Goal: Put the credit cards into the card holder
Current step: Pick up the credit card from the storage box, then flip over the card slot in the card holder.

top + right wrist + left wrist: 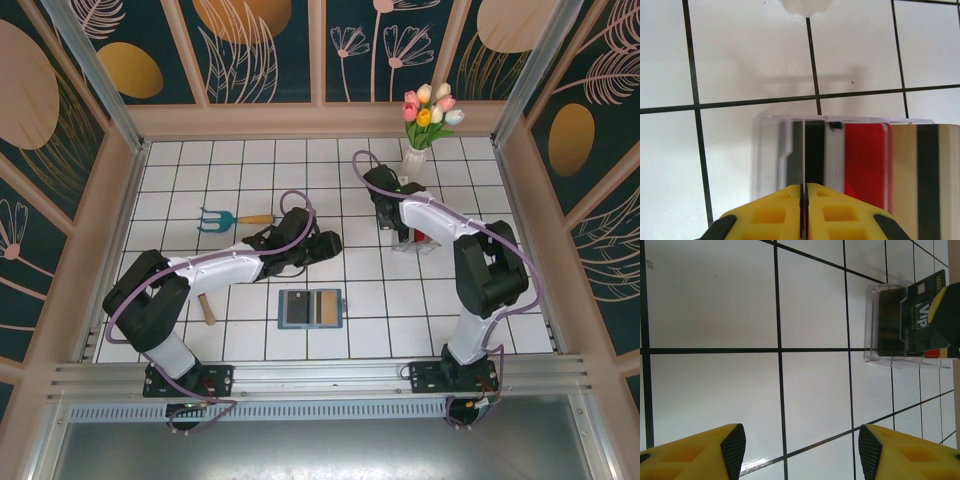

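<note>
We see the right gripper (803,192) down at the clear rack (770,155), its yellow jaws pressed almost flat together on a thin card (803,150) that shows edge-on as a grey line running from between them up to the rack's top rim. The rest of the credit cards (865,160) stand in the same rack just to that side: a black one, a white one, a red one, and a tan one with a dark stripe.

From the left wrist we find the left gripper (802,445) hanging over bare white tile, its jaws well apart with nothing between them. Ahead of it the rack shows a dark card (917,320) printed "VIP".

From above, the card holder (310,308) lies open and flat on the surface (250,170), near the front edge between the two arm bases, well apart from the rack. A teal garden fork (215,218) lies to the left, and a vase of tulips (428,115) stands at the back.
</note>
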### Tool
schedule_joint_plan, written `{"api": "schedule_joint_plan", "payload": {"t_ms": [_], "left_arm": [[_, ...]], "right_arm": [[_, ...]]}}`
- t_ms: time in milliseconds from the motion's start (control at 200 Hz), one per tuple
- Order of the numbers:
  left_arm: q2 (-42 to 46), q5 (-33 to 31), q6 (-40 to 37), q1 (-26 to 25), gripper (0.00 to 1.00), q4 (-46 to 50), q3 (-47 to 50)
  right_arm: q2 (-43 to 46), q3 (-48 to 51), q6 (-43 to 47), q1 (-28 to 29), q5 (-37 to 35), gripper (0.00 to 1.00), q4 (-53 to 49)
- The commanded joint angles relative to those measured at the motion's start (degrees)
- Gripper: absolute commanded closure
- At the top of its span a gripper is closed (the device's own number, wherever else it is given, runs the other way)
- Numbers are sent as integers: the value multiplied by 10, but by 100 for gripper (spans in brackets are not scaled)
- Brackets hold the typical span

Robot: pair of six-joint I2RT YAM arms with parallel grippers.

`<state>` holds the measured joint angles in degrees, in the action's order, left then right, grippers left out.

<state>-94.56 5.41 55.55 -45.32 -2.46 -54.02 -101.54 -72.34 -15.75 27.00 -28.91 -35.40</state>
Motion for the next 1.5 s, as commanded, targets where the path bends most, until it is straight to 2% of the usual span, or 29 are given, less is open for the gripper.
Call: {"api": "schedule_joint_plan", "payload": {"t_ms": [0,135,195,325,500,621,711,911,1231,1491], "left_arm": [[-1,1,-5,2,36,-8,-2],[12,-15,-9,2,36,5,1],[25,-30,-14,2,36,18,8],[76,-61,-19,5,36,49,45],[186,-84,-4,16,34,72,152],[256,-88,14,17,31,80,218],[292,-88,32,19,30,79,259],[312,-70,38,18,30,75,290],[283,-52,21,19,30,77,289],[268,-37,24,18,30,62,302]], "right_arm": [[37,-6,-10,1,1,89,-30],[86,-8,-33,5,61,89,-31],[122,0,-53,12,110,92,-20],[222,70,-118,40,218,96,60],[317,205,-248,162,300,100,201],[317,248,-328,258,283,100,234],[292,254,-377,328,213,100,210],[230,255,-449,394,134,100,142],[224,283,-487,396,86,100,78],[221,307,-475,395,107,100,127]]}}
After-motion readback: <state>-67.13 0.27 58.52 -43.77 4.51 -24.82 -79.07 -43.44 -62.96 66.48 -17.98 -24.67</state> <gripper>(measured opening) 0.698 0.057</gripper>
